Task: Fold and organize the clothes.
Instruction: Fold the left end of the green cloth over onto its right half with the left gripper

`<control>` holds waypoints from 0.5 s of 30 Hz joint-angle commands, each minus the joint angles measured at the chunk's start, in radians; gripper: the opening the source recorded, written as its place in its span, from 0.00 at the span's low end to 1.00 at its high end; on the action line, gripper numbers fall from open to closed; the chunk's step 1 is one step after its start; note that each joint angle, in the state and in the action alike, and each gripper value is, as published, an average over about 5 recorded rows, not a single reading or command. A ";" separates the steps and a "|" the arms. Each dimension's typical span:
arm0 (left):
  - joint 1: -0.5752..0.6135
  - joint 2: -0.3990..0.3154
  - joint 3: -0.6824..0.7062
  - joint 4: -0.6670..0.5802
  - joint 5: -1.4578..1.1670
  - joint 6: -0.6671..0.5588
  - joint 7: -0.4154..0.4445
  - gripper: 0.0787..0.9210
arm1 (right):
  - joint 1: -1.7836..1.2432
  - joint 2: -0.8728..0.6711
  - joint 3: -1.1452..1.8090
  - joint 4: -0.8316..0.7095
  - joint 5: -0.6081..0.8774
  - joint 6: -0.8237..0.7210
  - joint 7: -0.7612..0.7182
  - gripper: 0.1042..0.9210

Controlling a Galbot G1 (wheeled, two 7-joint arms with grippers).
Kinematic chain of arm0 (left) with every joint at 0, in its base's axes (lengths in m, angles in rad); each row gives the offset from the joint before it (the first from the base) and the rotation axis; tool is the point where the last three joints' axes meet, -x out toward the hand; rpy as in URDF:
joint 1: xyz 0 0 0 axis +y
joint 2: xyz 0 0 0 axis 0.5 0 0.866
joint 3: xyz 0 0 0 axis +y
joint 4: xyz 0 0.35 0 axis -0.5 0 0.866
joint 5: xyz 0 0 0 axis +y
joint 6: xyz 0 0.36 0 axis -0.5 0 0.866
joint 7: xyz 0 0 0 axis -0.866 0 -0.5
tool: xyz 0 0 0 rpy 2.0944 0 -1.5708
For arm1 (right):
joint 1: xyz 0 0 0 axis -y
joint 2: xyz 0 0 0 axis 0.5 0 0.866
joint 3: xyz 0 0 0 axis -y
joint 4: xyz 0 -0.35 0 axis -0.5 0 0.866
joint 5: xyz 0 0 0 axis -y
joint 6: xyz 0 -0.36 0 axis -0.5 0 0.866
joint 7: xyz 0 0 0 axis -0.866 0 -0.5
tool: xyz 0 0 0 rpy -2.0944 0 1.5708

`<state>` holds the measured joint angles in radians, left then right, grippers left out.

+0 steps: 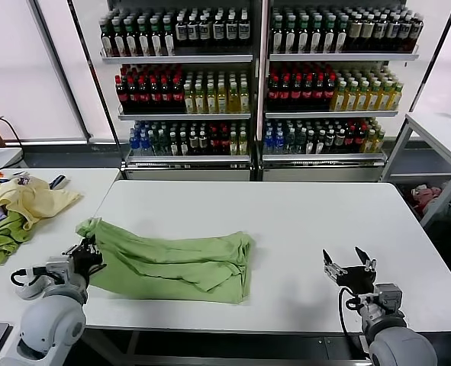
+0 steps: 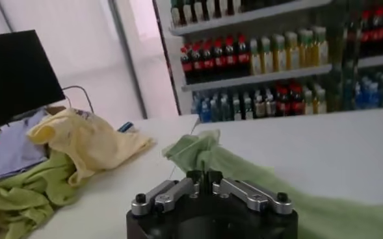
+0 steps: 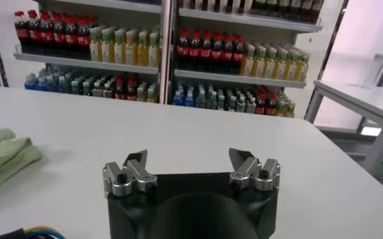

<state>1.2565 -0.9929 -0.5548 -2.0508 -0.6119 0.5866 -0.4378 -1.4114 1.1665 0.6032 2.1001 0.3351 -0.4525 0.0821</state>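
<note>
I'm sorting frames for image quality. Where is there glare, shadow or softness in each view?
Head view: the windows behind the shelves blow out white; the shirt casts only a faint shadow on the white table. Left wrist view: the far bottles look soft and the window is washed out, while the left end effector is sharp. Right wrist view: evenly lit, with the right end effector crisp.

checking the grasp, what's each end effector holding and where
Left end effector pinches the sage-green shirt at its far-left corner; right end effector holds nothing.
</note>
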 commanded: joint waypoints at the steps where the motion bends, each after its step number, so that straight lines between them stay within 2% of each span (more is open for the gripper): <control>1: -0.019 -0.100 0.101 -0.255 -0.271 -0.005 -0.016 0.07 | 0.007 0.000 -0.007 -0.004 -0.002 -0.001 0.000 0.88; 6: -0.058 -0.174 0.225 -0.233 -0.241 -0.010 -0.026 0.07 | 0.015 -0.004 -0.015 -0.008 -0.003 -0.002 -0.001 0.88; 15: -0.155 -0.286 0.430 -0.066 -0.186 -0.034 -0.042 0.07 | 0.028 -0.013 -0.018 -0.026 0.001 0.003 -0.003 0.88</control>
<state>1.1888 -1.1439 -0.3578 -2.1967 -0.7857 0.5641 -0.4727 -1.3865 1.1537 0.5861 2.0784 0.3353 -0.4502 0.0790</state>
